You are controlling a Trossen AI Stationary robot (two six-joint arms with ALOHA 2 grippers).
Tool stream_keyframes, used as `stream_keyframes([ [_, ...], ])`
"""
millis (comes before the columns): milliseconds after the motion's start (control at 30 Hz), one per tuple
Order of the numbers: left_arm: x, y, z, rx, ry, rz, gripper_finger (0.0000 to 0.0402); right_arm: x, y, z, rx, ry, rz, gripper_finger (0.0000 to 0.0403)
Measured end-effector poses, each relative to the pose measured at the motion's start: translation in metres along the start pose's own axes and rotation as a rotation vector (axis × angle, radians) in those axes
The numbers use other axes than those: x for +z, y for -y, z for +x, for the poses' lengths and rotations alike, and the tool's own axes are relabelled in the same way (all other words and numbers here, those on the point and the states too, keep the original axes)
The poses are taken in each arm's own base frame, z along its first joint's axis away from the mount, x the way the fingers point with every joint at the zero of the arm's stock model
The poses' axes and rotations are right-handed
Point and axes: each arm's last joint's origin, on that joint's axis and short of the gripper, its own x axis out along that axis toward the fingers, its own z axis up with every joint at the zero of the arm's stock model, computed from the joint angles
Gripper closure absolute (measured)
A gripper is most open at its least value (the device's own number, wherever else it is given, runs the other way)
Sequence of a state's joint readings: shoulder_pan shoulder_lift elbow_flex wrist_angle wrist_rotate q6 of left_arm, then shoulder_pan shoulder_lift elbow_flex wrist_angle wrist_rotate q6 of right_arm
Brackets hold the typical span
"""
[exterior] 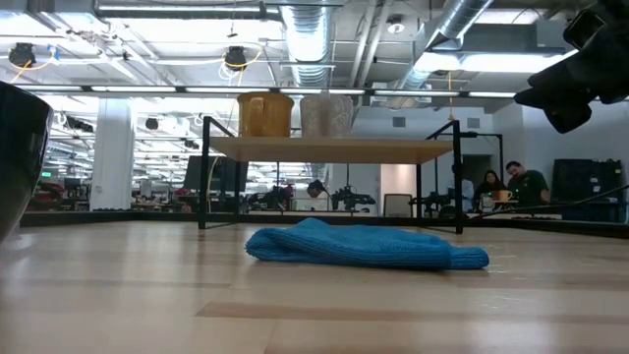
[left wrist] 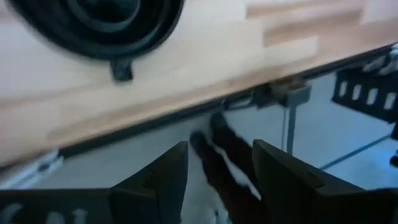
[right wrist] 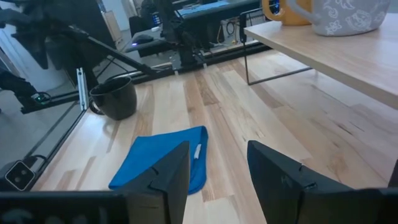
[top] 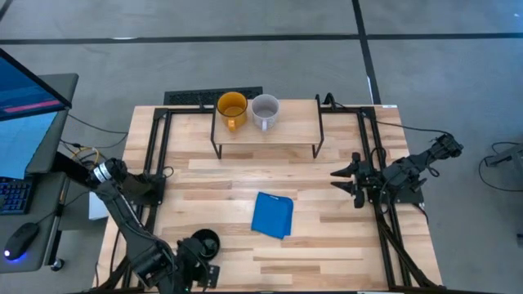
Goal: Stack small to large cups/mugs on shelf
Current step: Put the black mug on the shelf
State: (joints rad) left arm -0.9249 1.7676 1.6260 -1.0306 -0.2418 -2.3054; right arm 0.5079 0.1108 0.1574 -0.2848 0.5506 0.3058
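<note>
**2 mugs on the shelf, 1 left on the desk**

The desk carries the whole job. At its far edge stands the shelf, its light board on thin black legs. On that board, 2 of the 3 mugs are already placed: the yellow mug and the grey mug, upright and just beside each other, yellow to the left in the high view. They sit side by side, not one inside the other.

A blue cloth lies near the middle of the desk, untouched and no part of the task.

The black mug is what remains. It stands upright on the desk near the front left corner, well apart from the shelf.

The left claw is beside that mug at the desk's edge, fingers spread and holding nothing. The right claw waits over the right side of the desk, fingers also spread and empty.

By my judgement about two thirds is done: the black mug is yet to be gripped, carried and set on the shelf.
</note>
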Motion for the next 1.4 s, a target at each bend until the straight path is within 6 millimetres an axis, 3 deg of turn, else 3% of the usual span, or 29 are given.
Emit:
stream_keyframes([
  [267,0.002,0.002,0.006,0.067,-0.044,-0.029,0.023,-0.004,0.001,0.0,-0.014,-0.041,-0.017,0.0221],
  [533,-0.004,0.001,0.051,0.171,-0.008,-0.027,0.023,-0.004,0.001,0.0,-0.012,-0.033,0.02,0.0221],
  [700,-0.009,0.0,0.065,0.231,-0.066,-0.04,0.023,-0.003,0.001,0.0,-0.008,-0.024,0.027,0.0221],
  [933,-0.009,-0.002,0.066,0.251,-0.07,-0.015,0.023,-0.002,0.001,0.0,-0.008,-0.022,0.027,0.0221],
  [1400,-0.012,0.008,0.068,0.152,-0.141,0.234,0.023,-0.002,0.001,0.0,-0.008,-0.022,0.02,0.0221],
])
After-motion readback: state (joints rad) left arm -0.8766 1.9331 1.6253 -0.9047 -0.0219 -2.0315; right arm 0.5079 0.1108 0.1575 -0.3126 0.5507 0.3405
